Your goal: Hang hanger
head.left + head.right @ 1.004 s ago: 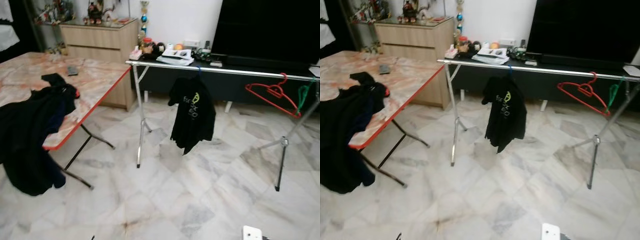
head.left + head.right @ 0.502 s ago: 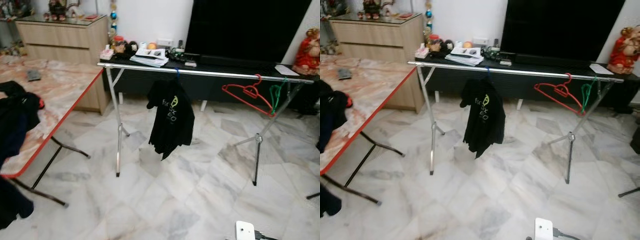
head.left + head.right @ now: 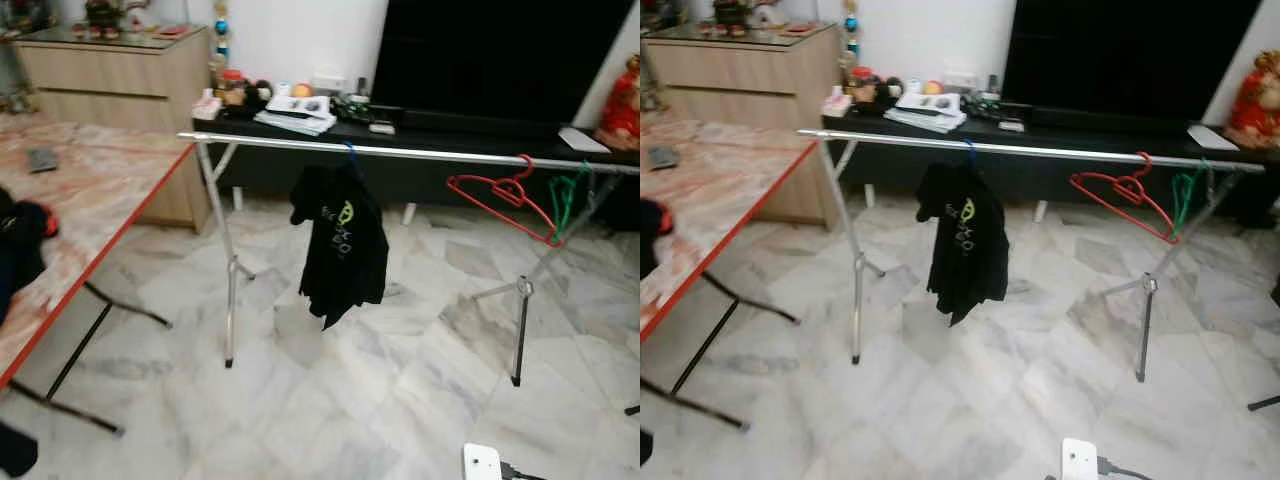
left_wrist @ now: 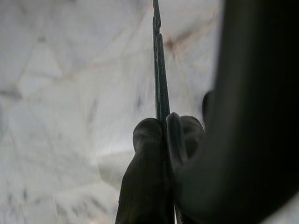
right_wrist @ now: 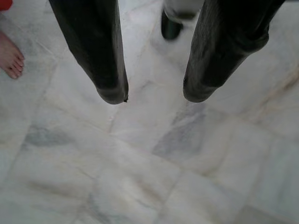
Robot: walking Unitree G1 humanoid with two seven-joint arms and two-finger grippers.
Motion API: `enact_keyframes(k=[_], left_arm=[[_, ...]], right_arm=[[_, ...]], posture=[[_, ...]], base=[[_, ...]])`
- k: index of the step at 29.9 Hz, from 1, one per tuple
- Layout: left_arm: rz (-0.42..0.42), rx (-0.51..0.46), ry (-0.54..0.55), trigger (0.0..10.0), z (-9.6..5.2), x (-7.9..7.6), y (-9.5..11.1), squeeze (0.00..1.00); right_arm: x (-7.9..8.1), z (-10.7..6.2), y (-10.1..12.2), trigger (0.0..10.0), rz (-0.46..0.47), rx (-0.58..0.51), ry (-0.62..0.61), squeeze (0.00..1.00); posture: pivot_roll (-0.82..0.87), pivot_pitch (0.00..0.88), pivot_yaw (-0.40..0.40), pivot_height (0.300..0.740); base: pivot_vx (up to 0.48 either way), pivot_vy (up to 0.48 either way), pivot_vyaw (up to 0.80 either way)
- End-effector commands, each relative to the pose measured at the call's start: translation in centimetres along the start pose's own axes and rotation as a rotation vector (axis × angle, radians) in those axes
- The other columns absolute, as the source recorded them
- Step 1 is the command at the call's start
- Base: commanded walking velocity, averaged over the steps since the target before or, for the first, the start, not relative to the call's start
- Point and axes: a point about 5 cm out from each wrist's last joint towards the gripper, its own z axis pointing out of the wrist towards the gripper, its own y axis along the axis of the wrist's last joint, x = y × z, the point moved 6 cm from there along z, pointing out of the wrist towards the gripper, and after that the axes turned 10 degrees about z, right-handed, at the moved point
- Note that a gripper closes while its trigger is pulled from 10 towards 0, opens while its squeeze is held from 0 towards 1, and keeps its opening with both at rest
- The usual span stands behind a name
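The left hand (image 4: 163, 128) pinches a thin dark hanger (image 4: 160, 79) edge-on above the marble floor (image 3: 400, 400). The right hand (image 5: 154, 95) hangs spread, holding nothing. The rail (image 3: 430, 153) has bare room between the black shirt (image 3: 340, 240) and the red hanger (image 3: 505, 195).

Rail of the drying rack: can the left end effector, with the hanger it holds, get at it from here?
Probably not yet. The left end effector points down at the marble floor, shut on a thin hanger. The rail stands across open floor, bearing a black shirt and a red hanger; nothing blocks the way.
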Motion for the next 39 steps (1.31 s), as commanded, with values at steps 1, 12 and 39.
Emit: enact_keyframes(k=[1,12,39], left_arm=[[-0.002,-0.010,-0.023,10.0,0.2,-0.9,0.5,0.00],[-0.017,-0.002,-0.020,10.0,0.1,-0.9,0.2,0.00],[-0.016,-0.023,-0.029,10.0,0.6,-1.5,1.9,0.00]], right_arm=[[-1.4,-0.1,-0.1,10.0,0.000,0.007,-0.032,0.00],[-1.3,0.0,0.0,10.0,0.002,0.008,-0.037,0.00],[-0.9,0.0,0.2,10.0,-0.041,0.009,-0.015,0.00]], posture=[[0.12,0.000,-0.042,0.740],[0.12,0.000,-0.044,0.740],[0.11,0.000,-0.043,0.740]], base=[[0.322,0.000,0.00],[0.326,0.000,0.00],[0.327,0.000,0.00]])
